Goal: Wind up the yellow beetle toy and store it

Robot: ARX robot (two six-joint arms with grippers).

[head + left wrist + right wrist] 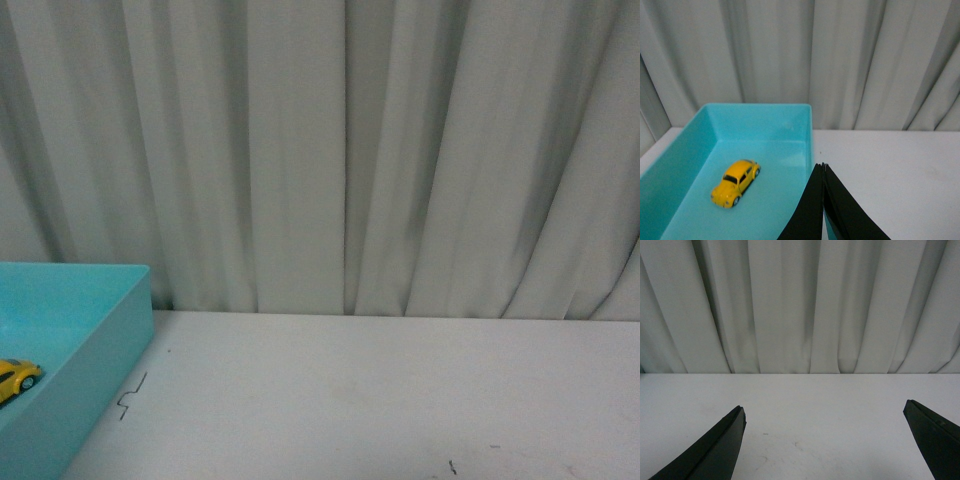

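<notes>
Left hand pressed together above turquoise bin with yellow beetle toy inside, right hand spread apart

A white worktop fills the lower part of the front view, matte and mostly bare. A thin dark zigzag mark lies on it near its left side, and a few small dark specks show toward the near edge. A turquoise plastic bin with smooth, upright walls stands at the left of the worktop; in the left wrist view its rectangular rim and pale blue floor are plain. Behind the worktop a pale grey-white curtain hangs in long vertical folds across the whole background.
</notes>
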